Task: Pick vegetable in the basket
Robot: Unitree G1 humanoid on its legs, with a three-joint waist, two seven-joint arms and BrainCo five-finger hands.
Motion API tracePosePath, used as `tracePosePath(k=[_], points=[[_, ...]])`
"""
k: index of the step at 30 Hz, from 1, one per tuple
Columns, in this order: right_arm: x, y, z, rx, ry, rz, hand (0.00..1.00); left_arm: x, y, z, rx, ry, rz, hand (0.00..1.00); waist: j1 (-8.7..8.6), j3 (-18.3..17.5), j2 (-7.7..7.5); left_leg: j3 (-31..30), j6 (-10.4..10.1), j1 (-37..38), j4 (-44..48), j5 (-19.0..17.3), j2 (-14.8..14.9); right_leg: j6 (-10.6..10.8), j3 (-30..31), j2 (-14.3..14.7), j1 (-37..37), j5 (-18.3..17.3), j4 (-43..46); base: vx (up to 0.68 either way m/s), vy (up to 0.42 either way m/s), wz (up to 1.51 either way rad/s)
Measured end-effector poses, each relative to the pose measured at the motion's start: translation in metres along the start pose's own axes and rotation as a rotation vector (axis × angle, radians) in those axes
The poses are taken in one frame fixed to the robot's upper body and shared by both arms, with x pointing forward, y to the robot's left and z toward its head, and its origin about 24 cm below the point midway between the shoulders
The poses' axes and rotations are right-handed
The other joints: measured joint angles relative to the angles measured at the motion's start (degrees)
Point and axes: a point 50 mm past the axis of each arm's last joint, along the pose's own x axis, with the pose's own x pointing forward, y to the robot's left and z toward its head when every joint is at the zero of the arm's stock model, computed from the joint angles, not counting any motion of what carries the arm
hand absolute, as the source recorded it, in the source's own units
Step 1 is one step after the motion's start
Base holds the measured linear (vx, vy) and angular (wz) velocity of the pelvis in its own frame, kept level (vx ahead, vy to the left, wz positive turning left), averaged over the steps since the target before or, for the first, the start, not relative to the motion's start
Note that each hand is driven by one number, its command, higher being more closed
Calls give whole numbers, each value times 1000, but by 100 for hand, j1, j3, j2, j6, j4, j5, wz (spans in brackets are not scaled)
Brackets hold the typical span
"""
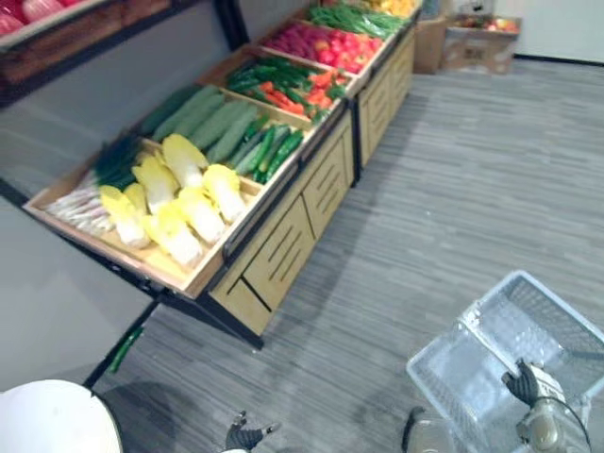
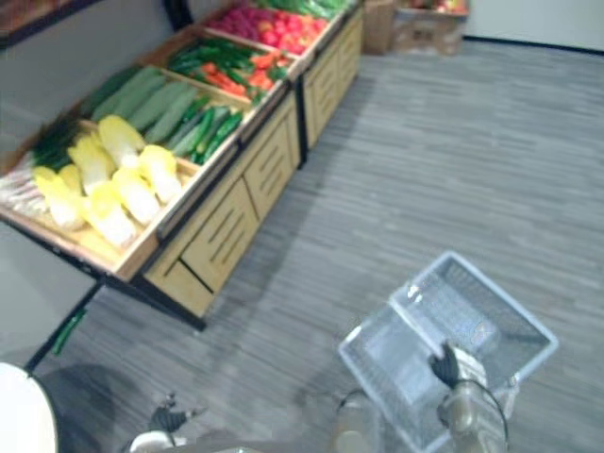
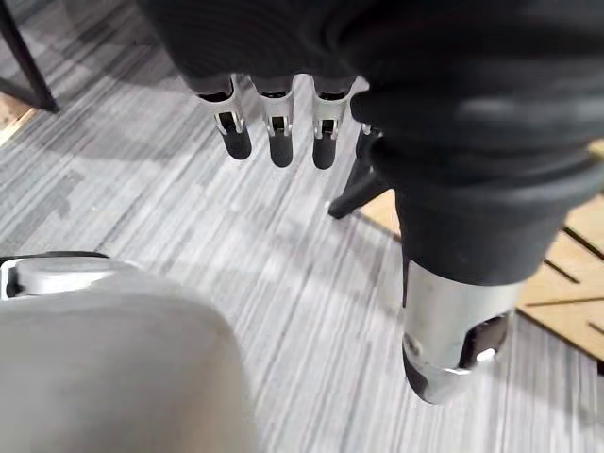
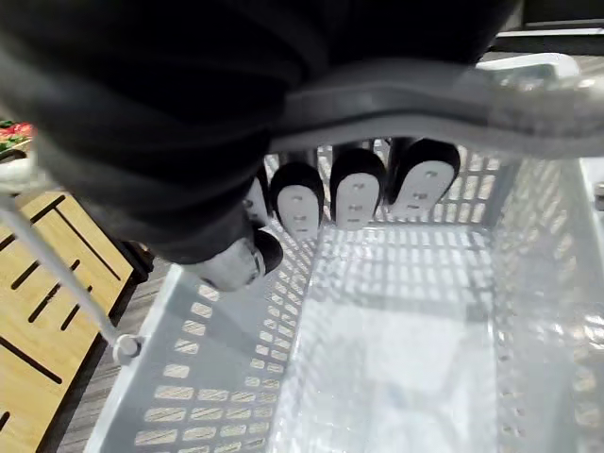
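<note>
Across the upper left of the left eye view, a wooden stand [image 1: 283, 236] is running up toward the top edge. Its trays are tilting outward, probably so the produce is facing whoever is reaching in. Pale yellow cabbages [image 1: 179, 203], plump and leafy with whitish bases, are lying nearest at centre left. Long light-green gourds [image 1: 212, 118], darker cucumbers [image 1: 269, 151], mixed green and red peppers [image 1: 283, 80] and red tomatoes [image 1: 326, 42] are lying further up. Most of the vegetables are resting on the stand, well apart from both hands. At the lower right a clear mesh basket [image 1: 448, 377] is hanging from the right hand [image 1: 522, 382] over the grey floor [image 1: 453, 170]. The left hand [image 1: 247, 436] is showing at the bottom edge, left of centre. The right eye view is giving the same layout, with the basket's bottom lying bare at lower right. The left wrist view is showing the left hand's fingers [image 3: 274, 132] hanging straight and relaxed, the thumb [image 3: 453, 330] apart, grasping nothing, so that hand is free for the pick. The right wrist view is showing the right hand's fingers [image 4: 357, 193] curling round the basket's grey handle [image 4: 453, 109], clenching it so the mouth is staying upward, ready to take a vegetable. Nothing is lying inside.
</note>
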Motion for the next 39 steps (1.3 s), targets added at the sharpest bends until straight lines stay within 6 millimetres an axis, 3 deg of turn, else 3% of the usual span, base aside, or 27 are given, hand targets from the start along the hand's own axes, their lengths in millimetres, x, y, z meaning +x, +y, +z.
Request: tracePosePath(k=[3,5,8,9,10,11,12,14,15,17,20,22,24,25,26,27,28,31,34,35,36,37,38,39], points=[[-10,4,-15,1,45,18,100,-1,4,-6,1,14,10,0,1,29,-47,898,408,-628,534,-349,73,-67,-445,160,840,-41,-673,297,-208,41],[-15,6,-21,10,69,24,100,-1,6,-4,-3,8,14,0,-1,38,-62,1340,334,-916,198,-396,10,-48,-710,184,1131,-28,-920,253,-73,53],[-17,9,-22,16,74,32,100,0,5,-2,-3,2,14,0,-4,50,-82,1898,283,-1011,-1235,-352,-322,22,-981,136,1370,2,-1106,253,23,47],[-19,12,-22,26,82,36,100,0,4,-1,3,0,10,0,-11,51,-82,2200,211,-909,-2309,-7,-596,143,-1141,133,1522,13,-1227,274,90,42],[-20,13,-23,31,87,38,100,0,4,-1,8,0,8,0,-17,53,-74,2288,203,-813,-2686,243,-690,207,-1191,148,1591,1,-1267,295,132,41],[-21,15,-24,33,92,41,100,-2,2,-4,15,6,3,0,-1,44,-11,2438,253,-677,-3194,849,-766,334,-1236,256,1726,-49,-1333,333,212,28],[-23,18,-24,38,96,51,100,-3,2,-8,22,21,2,0,-4,42,14,2474,793,-516,-3400,742,-794,470,-1258,341,1853,-132,-1380,320,217,31],[-22,28,-14,68,83,72,100,1,11,-2,45,2,20,0,2,61,-234,2479,841,-468,-3457,651,-978,532,-1288,195,1917,-173,-1431,194,134,17],[-20,31,-5,75,50,77,100,2,15,2,63,-11,29,0,107,88,-362,2501,834,-483,-3456,529,-1061,544,-1270,131,1919,-167,-1462,187,95,-6],[-15,32,3,74,22,79,100,3,17,2,67,-10,34,0,149,78,-467,2564,909,-487,-3431,388,-1155,556,-1204,44,1914,-160,-1477,183,91,-6],[-11,34,4,65,28,91,100,2,15,-3,70,13,30,0,195,72,-483,2567,934,-150,-3639,81,-1416,721,-969,-386,1706,-184,-432,188,148,7],[-11,37,3,60,36,104,100,1,15,-4,78,13,26,0,201,60,-484,2498,959,67,-3765,21,-1499,933,-657,-749,1189,40,1060,102,94,24],[-14,47,5,53,36,143,100,2,21,-1,94,-2,35,0,124,40,-536,2110,1013,307,-3855,-59,-1510,922,101,-832,449,1273,2604,230,77,69],[-15,49,5,59,39,151,100,3,23,1,94,-8,42,0,105,31,-488,1979,1035,344,-3847,-75,-1487,930,229,-789,345,1181,2843,253,26,97],[-17,56,7,74,45,166,100,3,26,4,95,-18,50,0,89,36,-543,1732,1076,359,-3818,-101,-1448,946,336,-707,177,684,3007,248,-20,98],[-19,60,5,78,58,185,100,4,30,7,98,-30,62,0,105,33,-622,1516,1070,378,-3813,-115,-1425,872,280,-640,56,301,2861,239,-44,97],[-18,61,4,79,65,188,100,5,33,9,100,-36,70,0,102,33,-651,1387,1058,378,-3800,-124,-1423,832,215,-632,40,186,2677,238,-80,96],[-15,65,-2,84,110,213,100,4,33,9,81,-36,74,0,114,27,-665,900,918,351,-3633,-178,-1304,811,361,-379,107,157,1004,208,-153,89],[-17,69,-18,171,229,219,100,5,34,9,60,-32,85,0,125,30,-617,258,609,253,-3505,-282,-1140,812,994,-143,102,211,-455,176,-301,89],[-19,71,-23,198,261,219,100,5,36,8,53,-28,92,0,124,18,-616,145,522,243,-3502,-284,-1111,794,1089,-118,111,258,-629,156,-396,107],[-27,80,-31,267,336,223,100,5,48,4,40,-8,132,0,115,-43,-761,-95,300,238,-3564,-267,-1138,843,1116,-160,202,792,-935,117,-361,98],[-32,84,-33,288,363,231,100,5,53,1,34,5,151,0,104,-77,-913,-195,196,252,-3597,-270,-1186,916,1049,-226,228,945,-962,170,-591,99],[-34,84,-41,318,419,223,100,4,49,-5,-8,43,169,0,128,-118,-727,-315,39,251,-3668,-257,-967,816,802,-52,337,663,-980,132,-471,58],[-34,81,-48,324,446,206,100,2,42,-12,-31,68,159,0,132,-177,-565,-274,-26,244,-3754,-160,-752,741,658,133,370,639,-1127,211,-482,49]])
